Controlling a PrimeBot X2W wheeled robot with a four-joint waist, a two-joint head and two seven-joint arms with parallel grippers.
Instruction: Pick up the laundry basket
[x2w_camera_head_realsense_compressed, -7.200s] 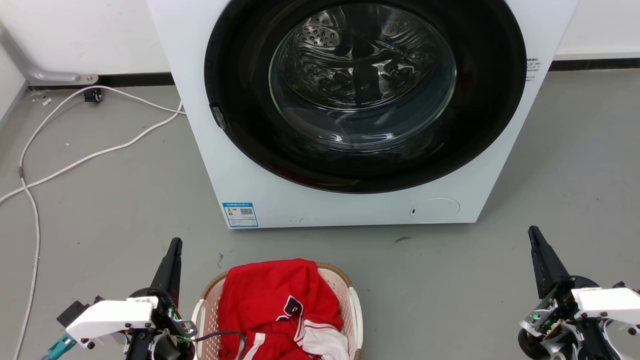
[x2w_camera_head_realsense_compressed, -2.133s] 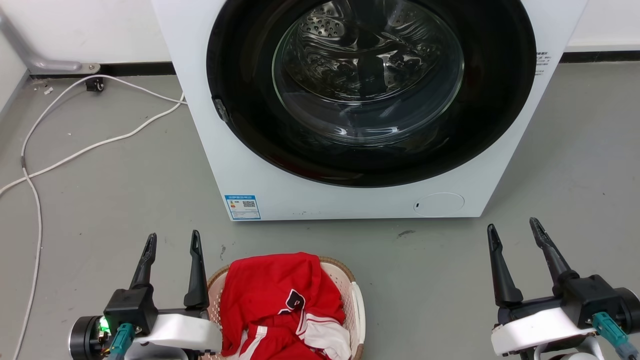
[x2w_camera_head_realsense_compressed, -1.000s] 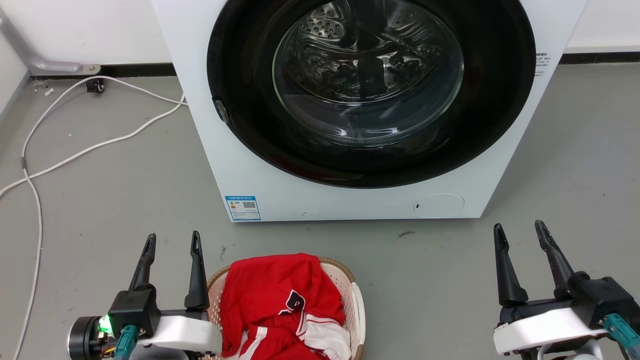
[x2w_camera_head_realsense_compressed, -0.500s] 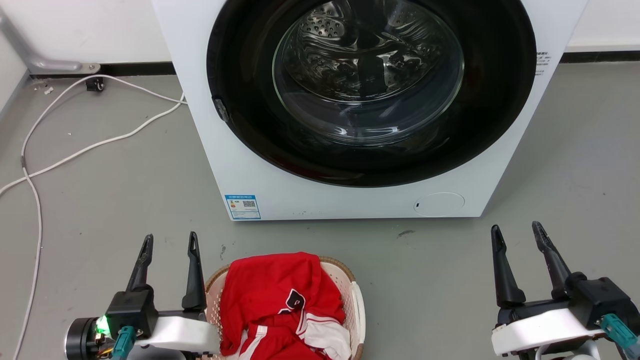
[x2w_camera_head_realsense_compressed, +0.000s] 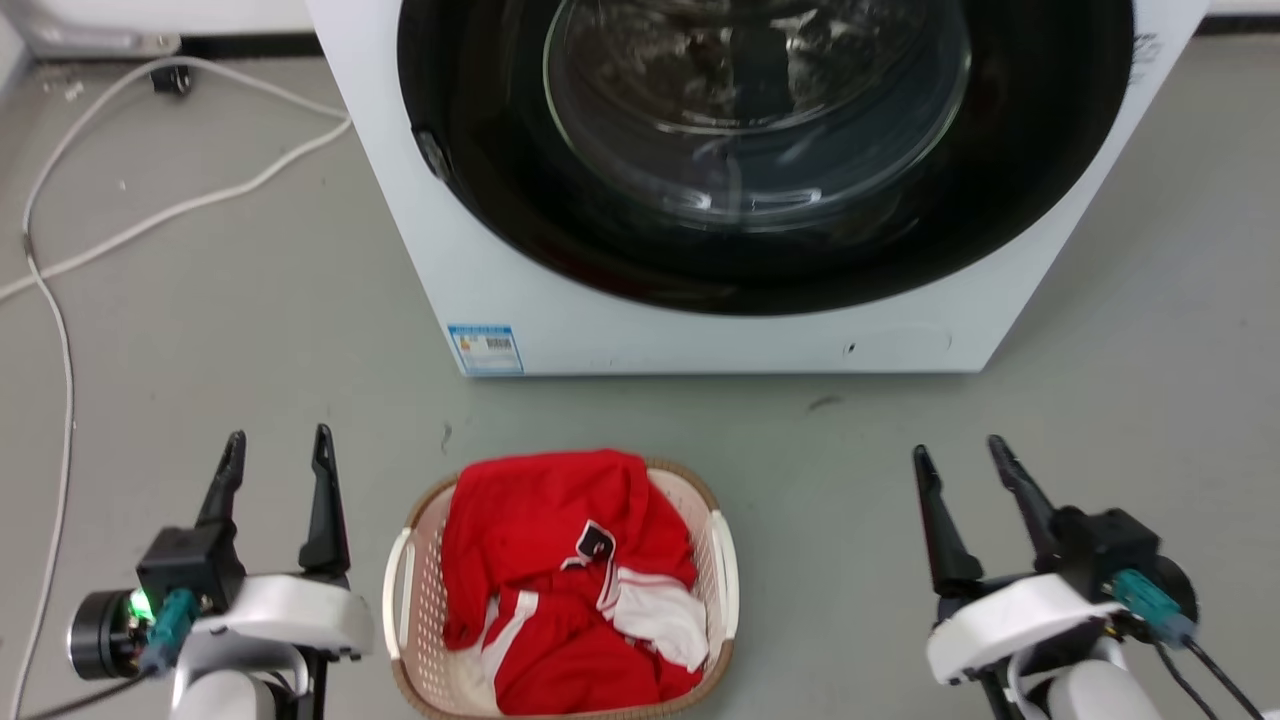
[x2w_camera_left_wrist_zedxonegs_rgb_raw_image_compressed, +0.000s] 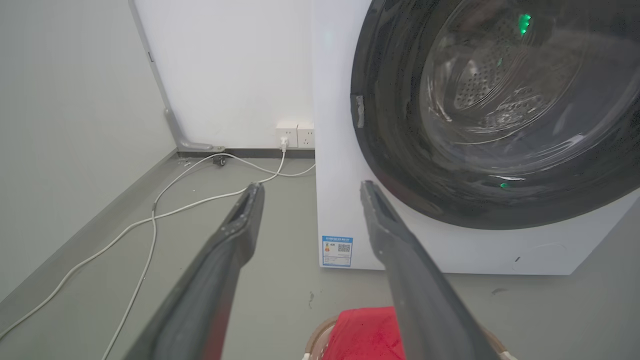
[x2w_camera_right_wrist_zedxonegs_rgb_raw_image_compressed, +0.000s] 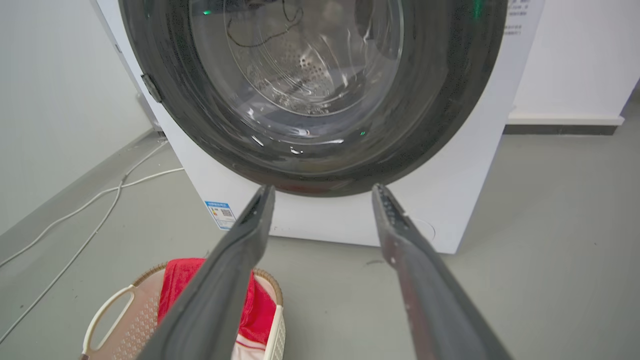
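- Head view: the laundry basket (x2w_camera_head_realsense_compressed: 425, 610) sits on the grey floor (x2w_camera_head_realsense_compressed: 850, 500) low in the middle, in front of the white washer (x2w_camera_head_realsense_compressed: 560, 335) and apart from it, with bare floor between them
- Its brown rim runs round the pale perforated wall, and a white handle (x2w_camera_head_realsense_compressed: 397, 590) shows on each side
- A red garment (x2w_camera_head_realsense_compressed: 540, 520) with white trim takes up most of the basket and is heaped up to the far rim
- My left claw (x2w_camera_head_realsense_compressed: 278, 435) hangs to the left of the basket, near its left handle but not touching it; its two dark fingers (x2w_camera_head_realsense_compressed: 322, 500) are spread apart with nothing between them, tips pointing toward the washer
- My right claw (x2w_camera_head_realsense_compressed: 957, 446) is out to the right, well apart from the basket; it is likewise released, fingers parted over bare floor
- Left wrist view: I look along the parted fingers at the washer's lower left corner and its blue label (x2w_camera_left_wrist_zedxonegs_rgb_raw_image_compressed: 337, 251); a slice of the basket's far rim and the red cloth shows at the bottom edge, partly behind one finger
- Right wrist view: the basket lies at the lower left, partly hidden by one finger, with one white handle plain to see; the washer's dark round door (x2w_camera_right_wrist_zedxonegs_rgb_raw_image_compressed: 440, 100) rises beyond it
- White cables (x2w_camera_head_realsense_compressed: 150, 215) trail across the floor left of the washer, and in the left wrist view I can follow them to the wall sockets (x2w_camera_left_wrist_zedxonegs_rgb_raw_image_compressed: 295, 136)
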